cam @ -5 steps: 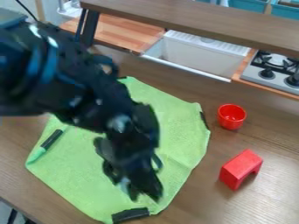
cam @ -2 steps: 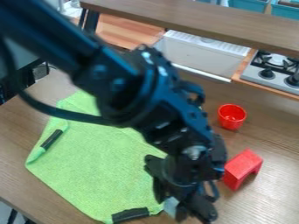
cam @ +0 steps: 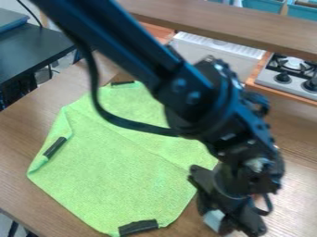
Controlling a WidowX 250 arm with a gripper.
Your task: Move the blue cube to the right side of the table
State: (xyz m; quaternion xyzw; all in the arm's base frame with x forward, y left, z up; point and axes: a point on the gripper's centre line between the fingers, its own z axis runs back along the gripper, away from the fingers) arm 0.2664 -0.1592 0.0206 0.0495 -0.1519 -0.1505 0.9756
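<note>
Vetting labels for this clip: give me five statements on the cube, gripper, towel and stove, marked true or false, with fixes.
1. The blue cube is in the gripper. True.
2. The green towel lies on the wooden table. True.
3. The gripper hangs over the towel's middle. False: it is past the towel's lower right edge in the view.
4. The stove is at lower left. False: upper right.
5. The towel's bottom corner has a black strip. True.
</note>
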